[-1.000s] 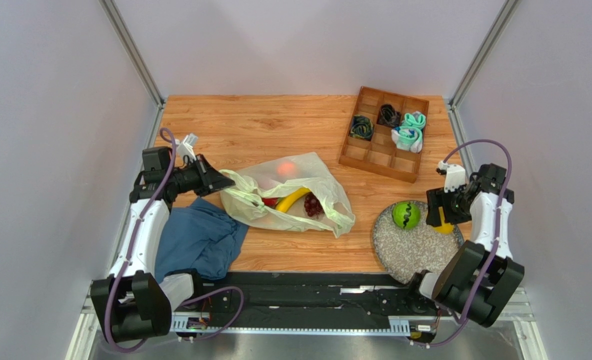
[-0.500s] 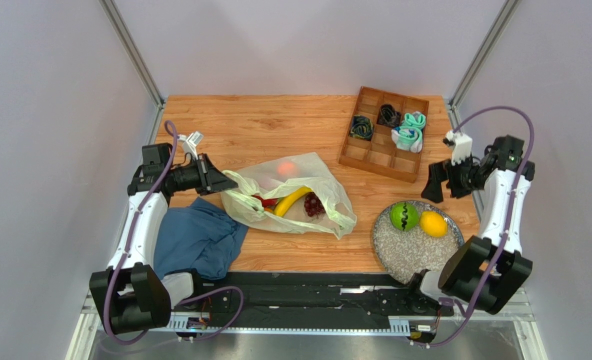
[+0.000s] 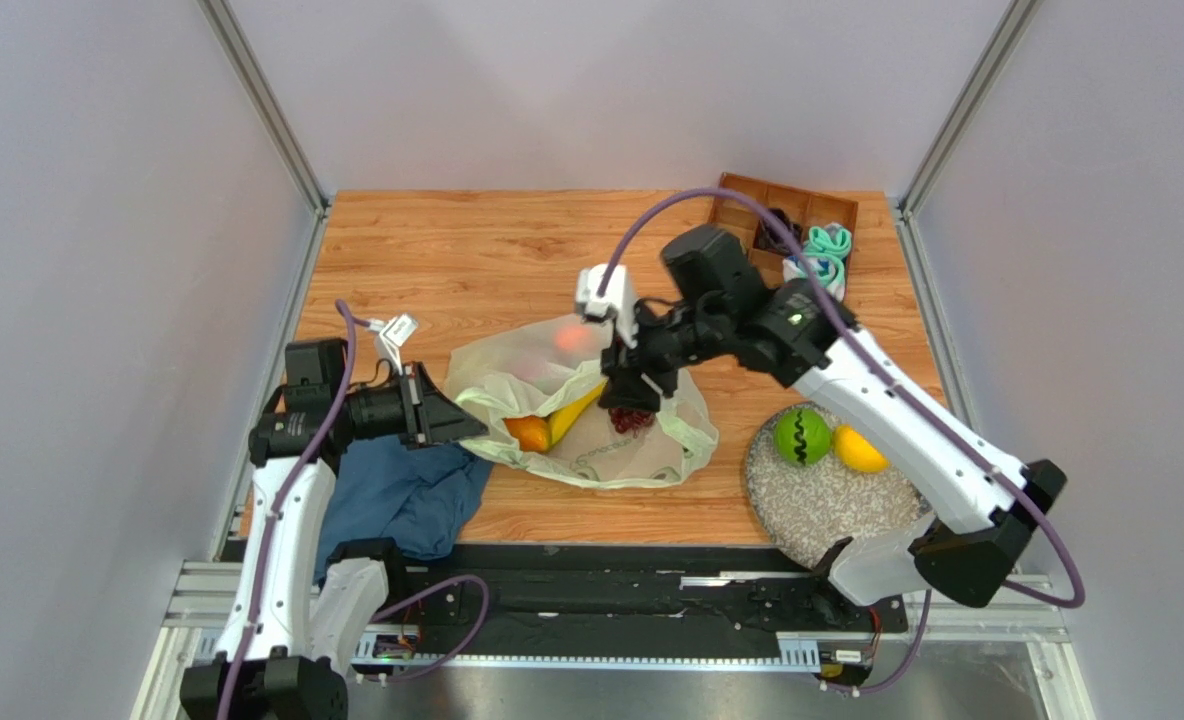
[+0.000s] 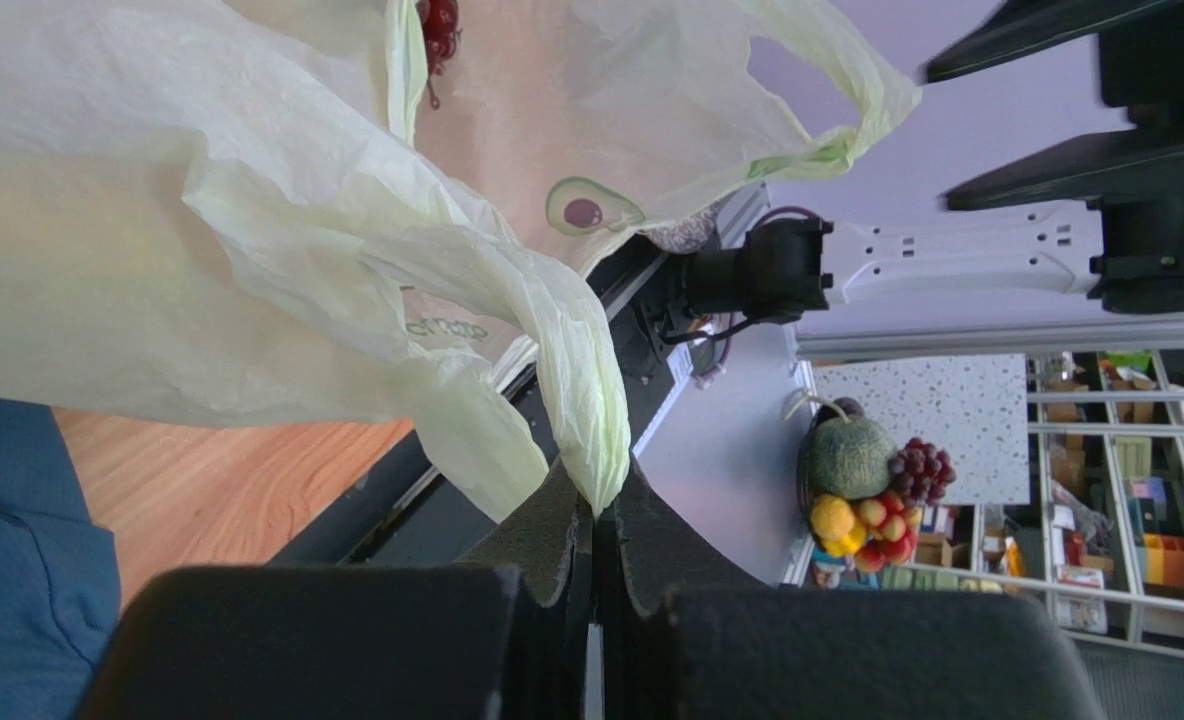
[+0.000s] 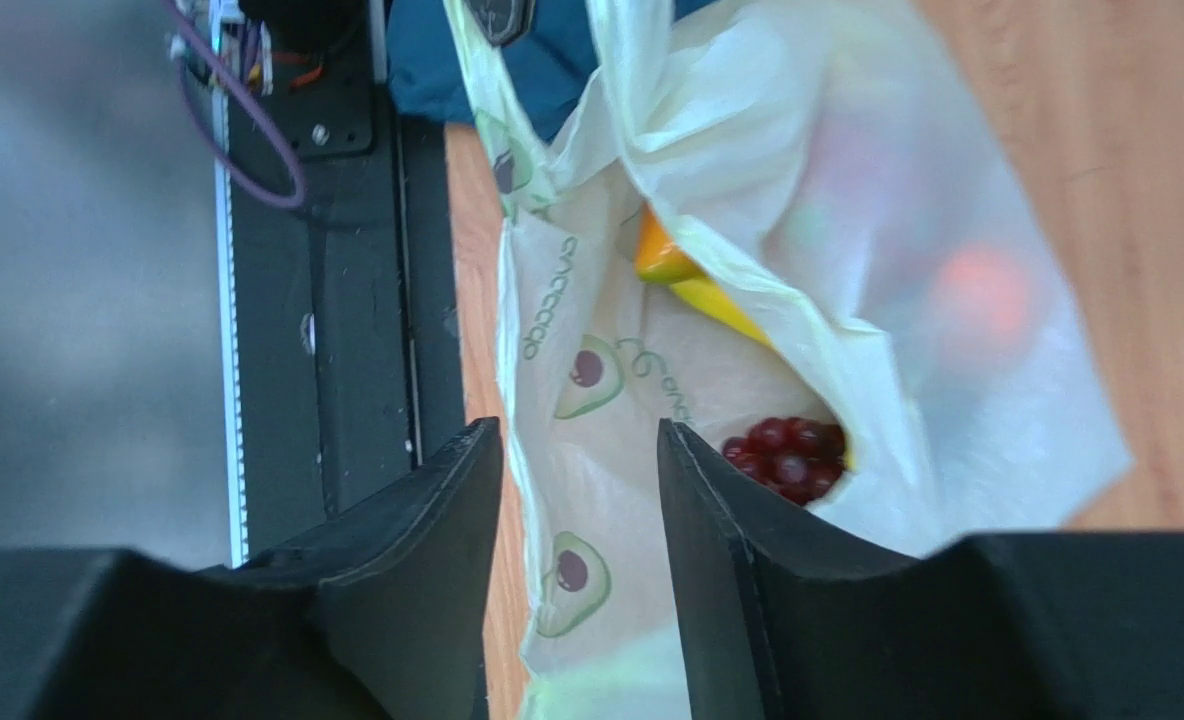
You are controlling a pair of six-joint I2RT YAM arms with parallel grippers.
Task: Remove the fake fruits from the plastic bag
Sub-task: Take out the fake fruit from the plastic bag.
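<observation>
Looks partly done. Shows green watermelon (image 3: 801, 435) and lemon (image 3: 858, 449) out on plate (image 3: 839, 507) at 4 o'clock. Leaves grapes (image 5: 783, 455), banana (image 3: 579, 407) and orange (image 3: 526, 434) inside plastic bag (image 3: 636, 458) at centre of desk (image 3: 448, 255). Clamps bag handle in left hand (image 4: 598, 518); poises right hand (image 5: 576, 450), spread and empty, over grapes.

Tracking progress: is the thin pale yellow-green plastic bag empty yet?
Not empty: the pale yellow-green plastic bag holds dark red grapes, a yellow banana and an orange fruit.
</observation>
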